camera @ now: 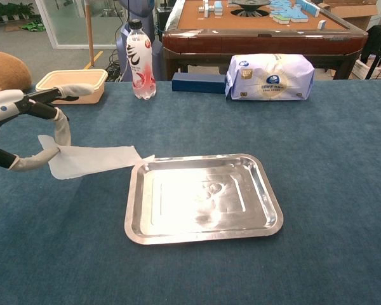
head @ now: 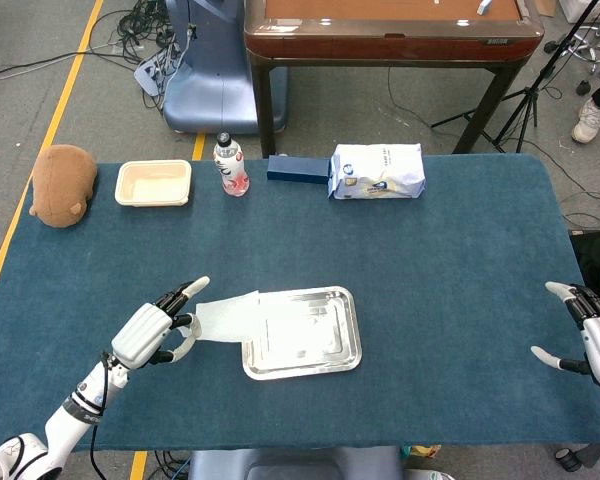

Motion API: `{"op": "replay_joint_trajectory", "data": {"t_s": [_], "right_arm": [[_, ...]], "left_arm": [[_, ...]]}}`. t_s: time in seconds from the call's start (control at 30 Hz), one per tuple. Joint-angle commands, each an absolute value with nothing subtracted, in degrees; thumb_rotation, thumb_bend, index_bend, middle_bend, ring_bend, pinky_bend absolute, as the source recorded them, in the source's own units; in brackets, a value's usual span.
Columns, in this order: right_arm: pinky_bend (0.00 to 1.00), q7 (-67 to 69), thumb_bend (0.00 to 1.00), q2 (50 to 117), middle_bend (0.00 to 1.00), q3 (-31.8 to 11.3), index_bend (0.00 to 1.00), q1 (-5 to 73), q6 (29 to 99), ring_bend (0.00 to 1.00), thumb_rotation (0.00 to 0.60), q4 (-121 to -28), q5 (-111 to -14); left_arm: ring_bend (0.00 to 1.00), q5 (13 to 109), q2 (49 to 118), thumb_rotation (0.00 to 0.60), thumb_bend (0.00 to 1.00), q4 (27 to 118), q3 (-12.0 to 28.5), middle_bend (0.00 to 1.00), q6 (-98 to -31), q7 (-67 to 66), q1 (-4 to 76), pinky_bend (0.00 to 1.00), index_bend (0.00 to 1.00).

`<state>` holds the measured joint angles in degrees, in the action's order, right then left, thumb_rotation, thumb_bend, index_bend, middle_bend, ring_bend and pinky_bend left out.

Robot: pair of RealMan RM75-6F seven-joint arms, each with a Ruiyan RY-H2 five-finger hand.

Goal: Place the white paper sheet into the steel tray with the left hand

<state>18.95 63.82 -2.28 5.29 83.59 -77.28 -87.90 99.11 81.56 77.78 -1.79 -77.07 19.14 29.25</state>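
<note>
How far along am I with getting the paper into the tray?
Done: the left hand has the white paper sheet pinched and lifted. In hand: the sheet's far edge reaches the steel tray at its left rim, while most of it hangs outside. Left: carry it over the tray and release. The right hand rests idle.

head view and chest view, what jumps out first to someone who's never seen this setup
The shiny steel tray at mid-table draws the eye first. Next, the left hand pinching the white paper sheet, whose far corner reaches the tray's left rim. The right hand rests open at the table's right edge.
</note>
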Motion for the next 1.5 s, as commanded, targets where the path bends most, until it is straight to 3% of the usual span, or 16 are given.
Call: {"op": "replay_joint_trajectory", "data": {"t_s": [0.03, 0.87, 1.5], "right_arm": [[0.23, 19.05, 0.00, 63.79, 0.22, -2.34, 0.17, 5.28, 83.59, 0.13, 0.600, -77.25, -87.82], [0.23, 23.11, 0.00, 63.11, 0.22, -3.15, 0.19, 2.59, 85.72, 0.13, 0.600, -72.07, -85.43], [0.23, 26.79, 0.00, 64.12, 0.23, -3.56, 0.19, 1.89, 86.07, 0.13, 0.600, -67.69, -85.50]], "left_arm": [[0.00, 99.36, 81.67, 0.600, 0.45, 78.11, -1.71, 0.00, -77.17, 18.94, 29.44, 0.18, 0.65], [0.00, 104.45, 84.86, 0.600, 0.44, 73.73, -2.55, 0.00, -77.38, 17.81, 33.25, 0.18, 0.68], [0.00, 104.51, 89.08, 0.600, 0.44, 68.98, -3.94, 0.00, -73.55, 19.01, 36.64, 0.18, 0.68]]}}
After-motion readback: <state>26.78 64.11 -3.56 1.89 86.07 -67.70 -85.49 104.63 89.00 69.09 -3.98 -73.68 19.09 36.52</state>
